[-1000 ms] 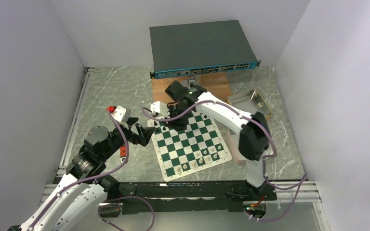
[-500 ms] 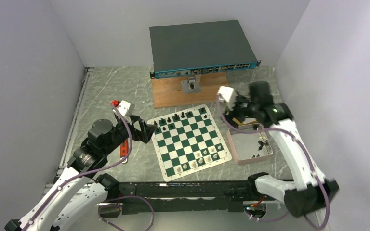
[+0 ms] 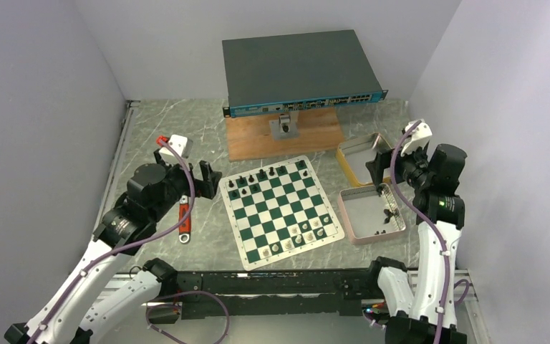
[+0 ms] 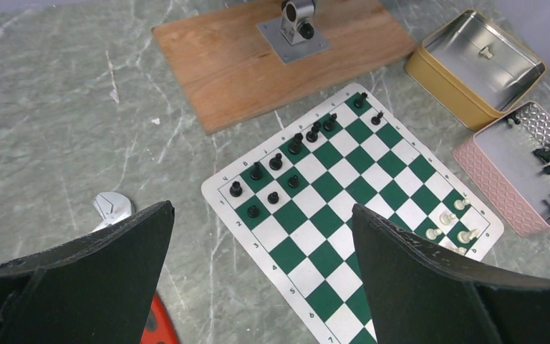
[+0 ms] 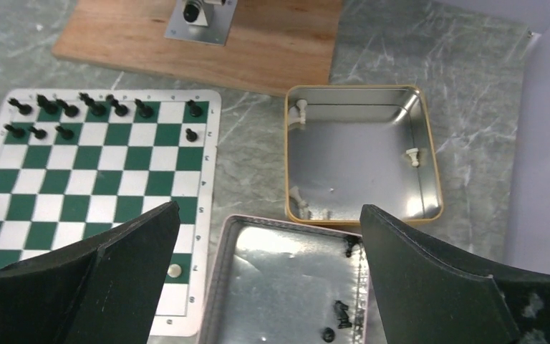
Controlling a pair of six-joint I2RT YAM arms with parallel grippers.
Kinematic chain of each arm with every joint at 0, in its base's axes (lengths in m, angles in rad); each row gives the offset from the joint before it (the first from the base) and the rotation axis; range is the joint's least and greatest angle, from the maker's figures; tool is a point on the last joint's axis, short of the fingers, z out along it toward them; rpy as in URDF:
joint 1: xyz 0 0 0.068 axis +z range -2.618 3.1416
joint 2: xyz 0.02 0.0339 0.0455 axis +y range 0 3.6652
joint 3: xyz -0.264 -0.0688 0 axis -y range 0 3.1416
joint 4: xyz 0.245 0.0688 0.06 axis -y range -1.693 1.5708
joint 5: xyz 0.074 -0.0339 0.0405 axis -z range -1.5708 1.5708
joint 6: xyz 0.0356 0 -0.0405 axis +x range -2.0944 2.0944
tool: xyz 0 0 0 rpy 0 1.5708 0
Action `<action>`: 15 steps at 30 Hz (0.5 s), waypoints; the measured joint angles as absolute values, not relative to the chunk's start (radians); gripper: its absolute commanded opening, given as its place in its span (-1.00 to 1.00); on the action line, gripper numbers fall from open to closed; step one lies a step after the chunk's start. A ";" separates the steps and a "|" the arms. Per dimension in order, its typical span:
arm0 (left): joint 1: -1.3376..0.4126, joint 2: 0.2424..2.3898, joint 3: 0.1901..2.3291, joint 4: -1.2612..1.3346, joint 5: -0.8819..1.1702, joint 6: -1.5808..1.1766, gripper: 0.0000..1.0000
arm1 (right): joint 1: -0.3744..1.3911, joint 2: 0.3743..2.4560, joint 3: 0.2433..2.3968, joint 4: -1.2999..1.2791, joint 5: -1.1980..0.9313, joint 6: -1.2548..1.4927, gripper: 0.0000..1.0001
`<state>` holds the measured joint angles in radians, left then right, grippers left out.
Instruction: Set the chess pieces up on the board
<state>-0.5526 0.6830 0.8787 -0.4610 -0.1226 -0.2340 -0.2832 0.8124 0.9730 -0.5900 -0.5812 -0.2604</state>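
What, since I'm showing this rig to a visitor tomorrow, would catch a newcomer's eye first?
The green and white board mid-table draws the eye, black chess pieces lined along its far edge, white pieces along its near edge. Behind it looms a big dark network switch; to its right sit a pink tray and a yellow tin. The left gripper and right gripper hang open either side.

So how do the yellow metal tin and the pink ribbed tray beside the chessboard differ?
The yellow metal tin has smooth walls and looks deeper; the pink ribbed tray has textured walls and looks shallower. The tin holds a few white chess pieces; the tray holds black chess pieces. The tin lies farther from the arms, the tray nearer. Both are open rectangles with shiny silver insides, right of the green-and-white chess board.
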 measured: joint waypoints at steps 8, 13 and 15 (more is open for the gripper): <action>-0.553 0.679 0.921 -0.500 -0.151 -0.218 0.99 | -0.286 0.742 0.973 -0.574 -0.524 -0.125 0.99; -0.553 0.710 0.922 -0.499 -0.145 -0.222 0.99 | -0.286 0.724 0.973 -0.531 -0.396 -0.001 0.99; -0.553 0.721 0.922 -0.499 -0.144 -0.222 0.99 | -0.286 0.719 0.973 -0.519 -0.360 0.027 0.99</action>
